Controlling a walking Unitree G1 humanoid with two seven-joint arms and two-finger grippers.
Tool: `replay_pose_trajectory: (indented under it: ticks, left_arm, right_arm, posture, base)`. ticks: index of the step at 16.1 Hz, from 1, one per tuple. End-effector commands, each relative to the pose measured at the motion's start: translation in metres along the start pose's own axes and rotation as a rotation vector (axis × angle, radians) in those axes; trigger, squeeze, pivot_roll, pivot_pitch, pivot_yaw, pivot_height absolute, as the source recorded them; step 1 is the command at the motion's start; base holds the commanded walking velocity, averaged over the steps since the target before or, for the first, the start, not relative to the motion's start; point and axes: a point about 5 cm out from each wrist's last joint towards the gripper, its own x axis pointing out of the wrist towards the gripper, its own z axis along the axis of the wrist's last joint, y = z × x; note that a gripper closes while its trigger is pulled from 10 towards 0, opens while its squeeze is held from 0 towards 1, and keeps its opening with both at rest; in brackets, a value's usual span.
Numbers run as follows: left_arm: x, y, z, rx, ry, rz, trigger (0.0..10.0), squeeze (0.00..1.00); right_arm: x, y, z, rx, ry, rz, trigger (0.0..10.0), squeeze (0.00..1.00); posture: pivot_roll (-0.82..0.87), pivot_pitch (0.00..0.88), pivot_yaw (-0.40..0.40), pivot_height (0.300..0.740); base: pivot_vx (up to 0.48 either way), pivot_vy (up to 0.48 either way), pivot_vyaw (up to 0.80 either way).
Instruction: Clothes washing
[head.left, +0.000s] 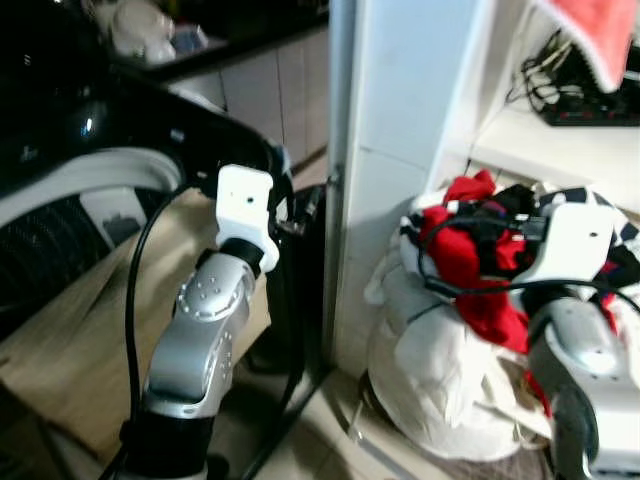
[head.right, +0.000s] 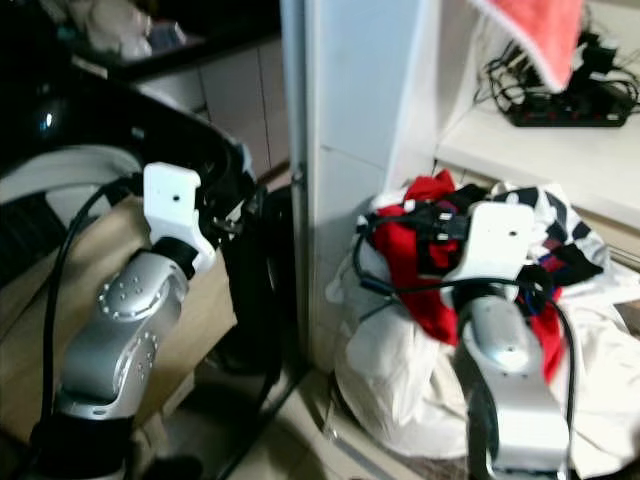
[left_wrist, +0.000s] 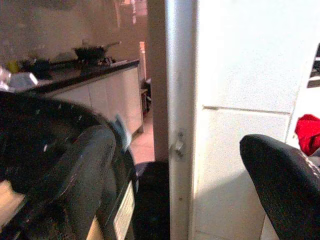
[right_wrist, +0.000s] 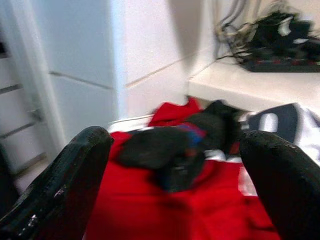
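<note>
A heap of clothes, red, black and checked, sits in a white cloth laundry bag on the floor against a white tiled wall corner. The right gripper hovers just above the heap with its fingers spread wide and nothing between them; its wrist view shows a black garment lying on the red one. The left gripper is likewise spread and empty, raised near the wall corner beside a black washing machine. Its wrist view shows a kitchen counter with a dark pan beyond. Above the heap, a white shelf carries a black power strip with tangled cables, and a pink towel hangs over it.
</note>
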Motion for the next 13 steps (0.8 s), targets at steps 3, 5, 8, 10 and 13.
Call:
replay_pose_trajectory:
  ticks: [3, 5, 8, 10, 13]
  left_arm:
    - [0.002, 0.001, 0.003, 0.001, -0.003, -0.003, 10.0, 0.00]
    - [0.003, 0.001, 0.003, 0.006, -0.002, -0.007, 10.0, 0.00]
    - [0.006, -0.001, 0.001, 0.013, 0.007, -0.027, 10.0, 0.00]
    - [0.007, -0.002, 0.001, 0.024, 0.001, -0.054, 10.0, 0.00]
    - [0.010, -0.008, 0.002, 0.057, -0.014, -0.120, 10.0, 0.00]
  right_arm:
    - [0.003, -0.005, 0.002, 0.018, 0.008, -0.030, 10.0, 0.00]
    - [0.004, -0.007, 0.003, 0.018, 0.008, -0.036, 10.0, 0.00]
    - [0.010, -0.008, 0.004, 0.009, 0.021, 0.003, 10.0, 0.00]
    - [0.015, -0.010, 0.006, -0.017, 0.025, 0.027, 10.0, 0.00]
    - [0.032, -0.022, 0.005, -0.045, 0.053, 0.001, 10.0, 1.00]
  posture:
    - [-0.13, 0.000, 0.006, 0.740]
    - [-0.13, 0.000, 0.006, 0.740]
    - [-0.13, 0.000, 0.001, 0.740]
    - [-0.13, 0.000, 0.001, 0.740]
    - [-0.13, 0.000, -0.003, 0.740]
  base:
    - [0.000, 0.000, 0.00]
    - [0.000, 0.000, 0.00]
    - [0.000, 0.000, 0.00]
    - [0.000, 0.000, 0.00]
    - [0.000, 0.000, 0.00]
